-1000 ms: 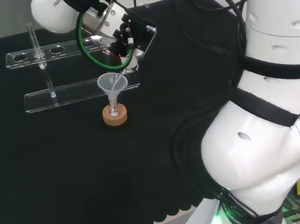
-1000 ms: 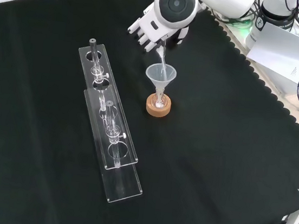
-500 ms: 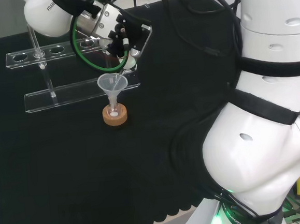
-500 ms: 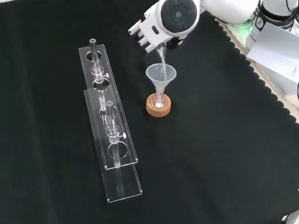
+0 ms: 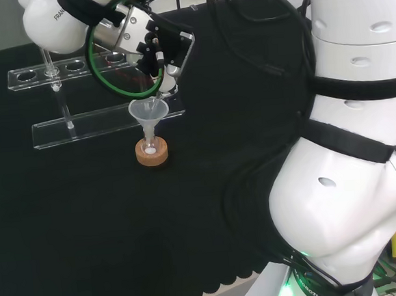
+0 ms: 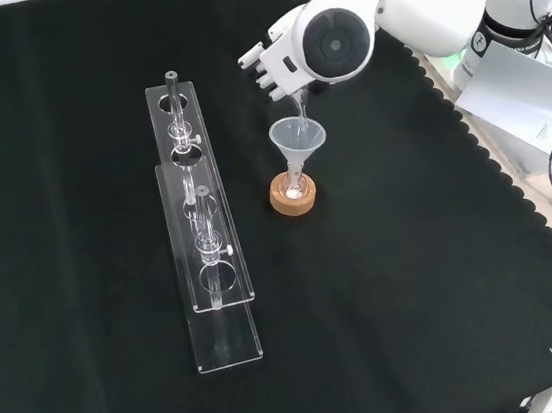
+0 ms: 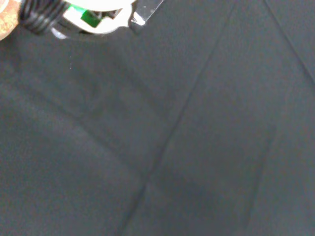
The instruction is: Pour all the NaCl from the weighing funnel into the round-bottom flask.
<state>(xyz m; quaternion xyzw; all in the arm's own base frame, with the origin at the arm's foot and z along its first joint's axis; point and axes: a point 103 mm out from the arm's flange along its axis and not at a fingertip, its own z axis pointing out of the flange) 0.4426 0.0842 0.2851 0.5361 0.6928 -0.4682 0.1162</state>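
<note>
A small round-bottom flask point(image 5: 150, 145) stands on a cork ring point(image 5: 152, 155) mid-cloth, with a clear plastic funnel point(image 5: 147, 112) set in its neck. A little white powder lies in the flask. In the front view the same funnel point(image 6: 295, 138) tops the flask on its cork ring point(image 6: 292, 197). The hand point(image 5: 157, 47) hovers just above and behind the funnel, fingers curled round the clear weighing funnel point(image 6: 299, 102), which is tipped steeply with its spout down into the funnel's mouth. The hand point(image 6: 270, 62) shows beside the arm's round grey cap.
A long clear test tube rack point(image 6: 198, 227) lies left of the flask in the front view, with tubes standing in it. In the head view the rack point(image 5: 106, 119) lies behind the flask. A white sheet point(image 6: 531, 97) lies off the cloth at the front view's upper right.
The arm's wrist link has swung left in the head view and the hand has turned further, tipping the weighing funnel more steeply over the funnel. Flask and rack have not moved.
</note>
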